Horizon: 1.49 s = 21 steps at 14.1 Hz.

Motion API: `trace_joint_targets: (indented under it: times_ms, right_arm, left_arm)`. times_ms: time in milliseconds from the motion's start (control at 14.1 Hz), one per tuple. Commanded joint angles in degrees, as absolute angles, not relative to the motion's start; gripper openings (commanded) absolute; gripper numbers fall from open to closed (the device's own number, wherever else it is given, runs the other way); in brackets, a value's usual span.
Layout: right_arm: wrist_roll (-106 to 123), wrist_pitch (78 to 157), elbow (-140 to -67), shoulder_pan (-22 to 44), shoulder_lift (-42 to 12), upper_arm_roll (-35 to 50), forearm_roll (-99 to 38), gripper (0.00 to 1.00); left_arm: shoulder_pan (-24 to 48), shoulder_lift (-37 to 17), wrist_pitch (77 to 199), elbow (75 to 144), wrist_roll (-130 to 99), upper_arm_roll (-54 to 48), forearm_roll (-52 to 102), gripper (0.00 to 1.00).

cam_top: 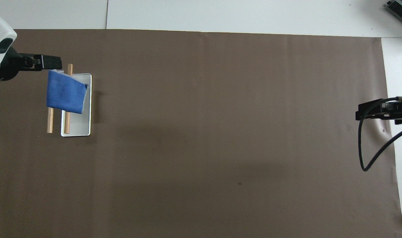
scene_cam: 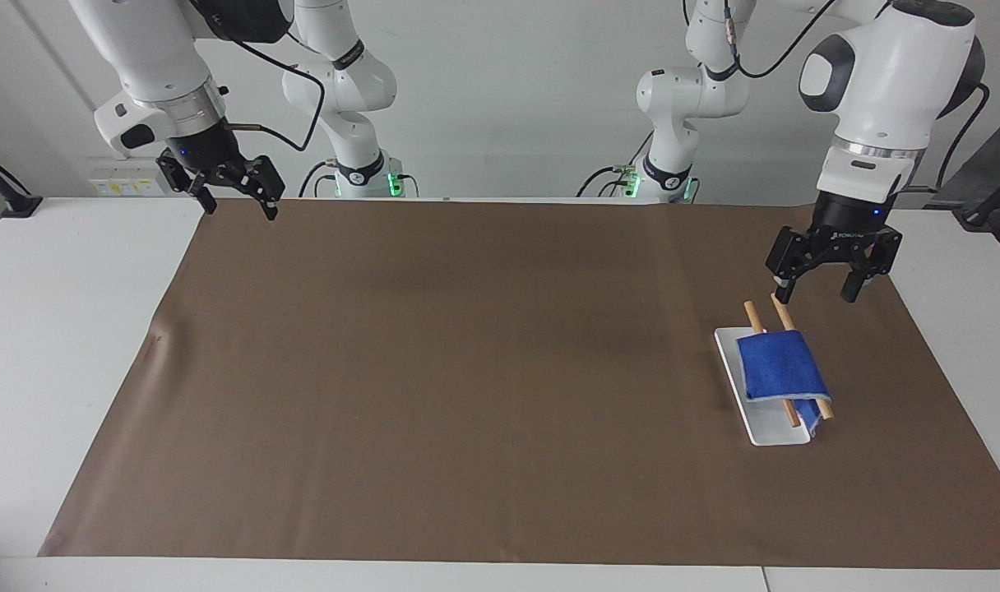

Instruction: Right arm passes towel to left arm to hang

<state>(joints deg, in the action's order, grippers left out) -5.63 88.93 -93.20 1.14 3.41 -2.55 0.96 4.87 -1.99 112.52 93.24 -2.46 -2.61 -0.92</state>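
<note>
The blue towel (scene_cam: 780, 366) hangs folded over two wooden rods (scene_cam: 781, 312) on a white base (scene_cam: 775, 432), toward the left arm's end of the table. It also shows in the overhead view (cam_top: 65, 96), draped across both rods (cam_top: 67, 122). My left gripper (scene_cam: 816, 293) is open and empty, raised in the air over the rack and clear of the towel. In the overhead view the left gripper (cam_top: 45, 62) overlaps the towel's corner. My right gripper (scene_cam: 238, 208) is open and empty, waiting over the middle of the mat's edge at the right arm's end (cam_top: 364, 110).
A brown mat (scene_cam: 467, 370) covers most of the white table (scene_cam: 72, 329). The rack's white base (cam_top: 77, 127) is the only other thing on the mat.
</note>
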Motion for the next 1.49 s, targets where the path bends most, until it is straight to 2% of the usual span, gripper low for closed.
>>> trace_joint_targets:
  times_ms: [0, 425, 779, 1416]
  right_arm:
    - [-4.92, 89.21, -94.66, 0.53, 4.83, -2.11, 1.41, 1.0]
    - [-4.93, 91.05, -94.22, -0.97, 4.75, -2.99, -3.78, 1.0]
    - [-4.75, 90.27, -94.31, -0.35, 4.83, -2.11, 0.44, 1.0]
    - [-5.18, 89.91, -93.87, -0.35, 4.31, -2.02, 0.18, 1.0]
  left_arm:
    - [5.45, 0.07, 104.61, 91.93, 1.32, -2.55, -2.02, 1.0]
    - [5.45, 4.31, 92.03, 92.37, 3.08, -4.22, -2.11, 1.0]
    - [4.57, 2.9, 90.27, 88.78, 3.6, -4.04, -1.76, 1.0]
    - [4.22, 3.43, 88.25, 89.65, 1.5, -3.43, -1.5, 1.0]
